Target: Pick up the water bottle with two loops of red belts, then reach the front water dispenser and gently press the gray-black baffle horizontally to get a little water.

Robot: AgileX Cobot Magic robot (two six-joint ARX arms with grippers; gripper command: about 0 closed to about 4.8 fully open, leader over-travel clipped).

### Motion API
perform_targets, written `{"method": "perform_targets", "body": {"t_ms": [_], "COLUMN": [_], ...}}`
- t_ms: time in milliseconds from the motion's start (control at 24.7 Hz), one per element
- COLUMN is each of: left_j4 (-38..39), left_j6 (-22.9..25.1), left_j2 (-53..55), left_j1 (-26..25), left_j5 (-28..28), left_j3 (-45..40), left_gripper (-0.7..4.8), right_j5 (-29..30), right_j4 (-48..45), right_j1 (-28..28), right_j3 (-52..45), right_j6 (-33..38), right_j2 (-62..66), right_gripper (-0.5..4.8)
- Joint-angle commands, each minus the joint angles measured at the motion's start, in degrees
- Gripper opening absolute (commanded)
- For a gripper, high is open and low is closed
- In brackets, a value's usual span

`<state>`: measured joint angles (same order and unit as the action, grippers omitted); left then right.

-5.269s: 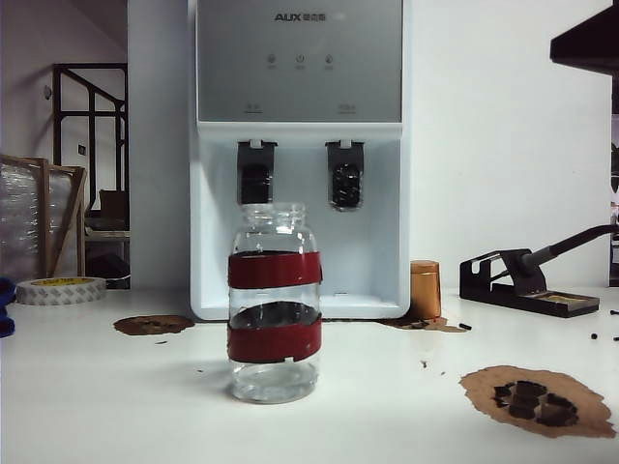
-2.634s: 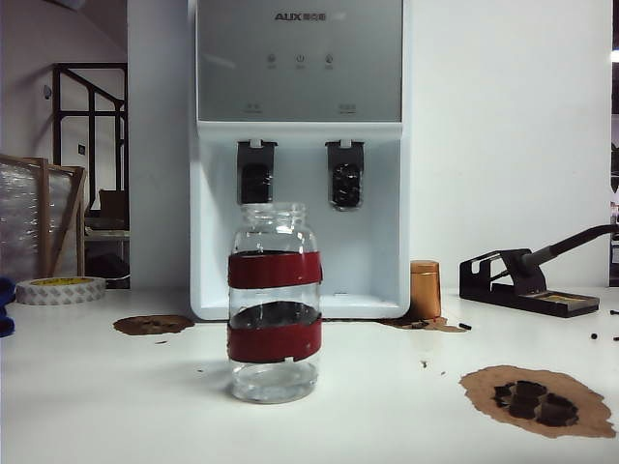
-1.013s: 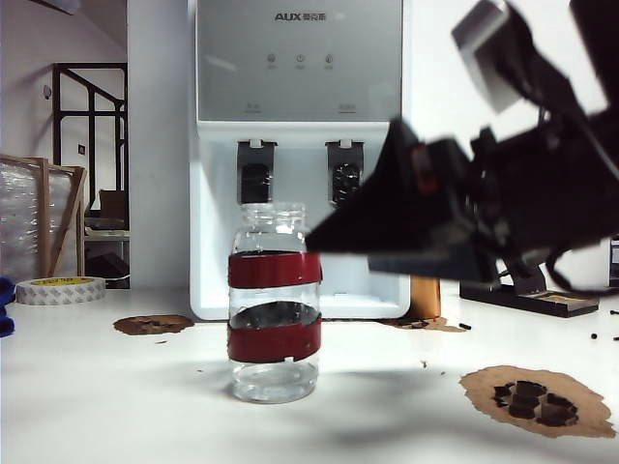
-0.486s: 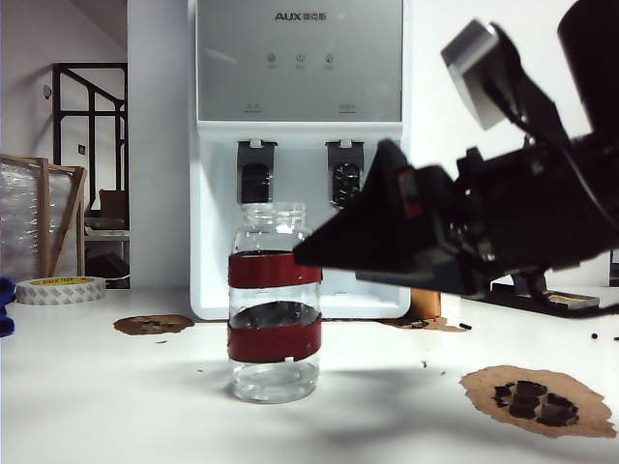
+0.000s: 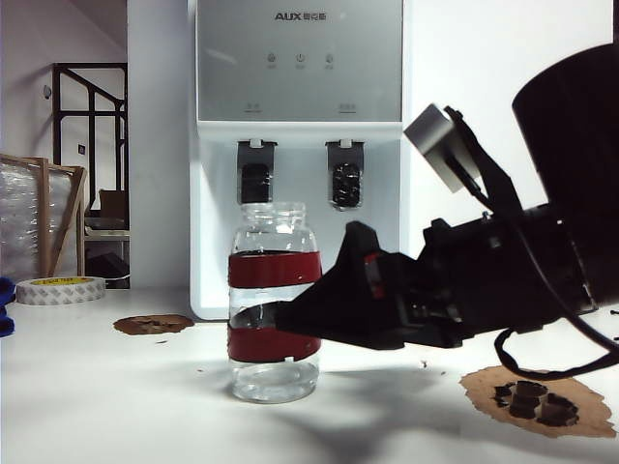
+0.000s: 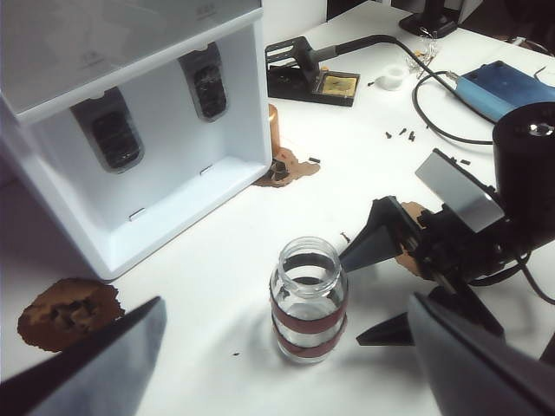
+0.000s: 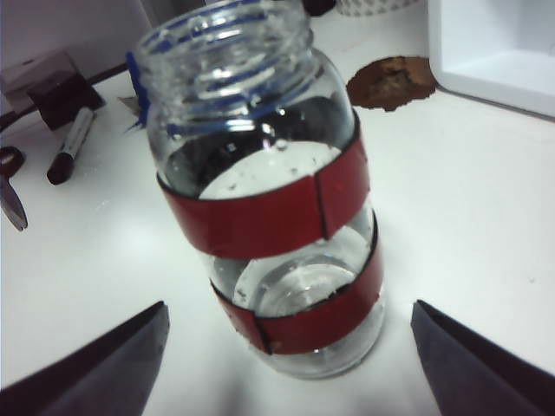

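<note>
Two dark-red glossy bands wrap clear glass water bottle [image 5: 275,319], rounded shoulders, threaded wide mouth, upright on white table [image 5: 106,396]. Right gripper [image 7: 286,368], matte black wedge fingers, jaws spread wide, holding nothing; bottle just ahead, between tips, apart from both. Left gripper [image 6: 286,364] raised, jaws wide, empty; bottle below and ahead of them. Boxy white water dispenser [image 5: 300,155], silver-grey panel, stands beyond bottle.
</note>
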<state>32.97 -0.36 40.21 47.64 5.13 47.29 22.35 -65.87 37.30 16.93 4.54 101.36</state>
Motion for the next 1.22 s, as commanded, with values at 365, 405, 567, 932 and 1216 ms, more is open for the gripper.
{"method": "perform_targets", "body": {"t_ms": [365,405,567,932,1216], "left_j4": [-0.44,-0.44,-0.37,1.27,1.27], "left_j6": [0.42,0.42,0.42,0.44,0.44], "left_j2": [0.13,0.13,0.13,0.13,0.13], "left_j1": [0.0,0.0,0.0,0.02,0.04], "left_j5": [-0.24,-0.24,-0.26,-0.42,-0.39], "left_j3": [0.52,0.52,0.52,0.52,0.52], "left_gripper": [4.79,4.79,4.79,4.79,4.79], "right_j5": [2.32,2.69,2.69,1.16,1.22], "right_j4": [-2.86,-2.86,-4.13,-7.45,-8.87], "right_j1": [0.2,0.7,2.78,3.78,3.8], "right_j3": [3.96,4.72,7.08,10.88,10.93], "right_j6": [0.87,0.85,0.83,2.54,3.32], "right_j2": [2.21,3.23,6.64,13.11,13.27], "right_gripper": [4.79,4.79,4.79,4.79,4.79]}}
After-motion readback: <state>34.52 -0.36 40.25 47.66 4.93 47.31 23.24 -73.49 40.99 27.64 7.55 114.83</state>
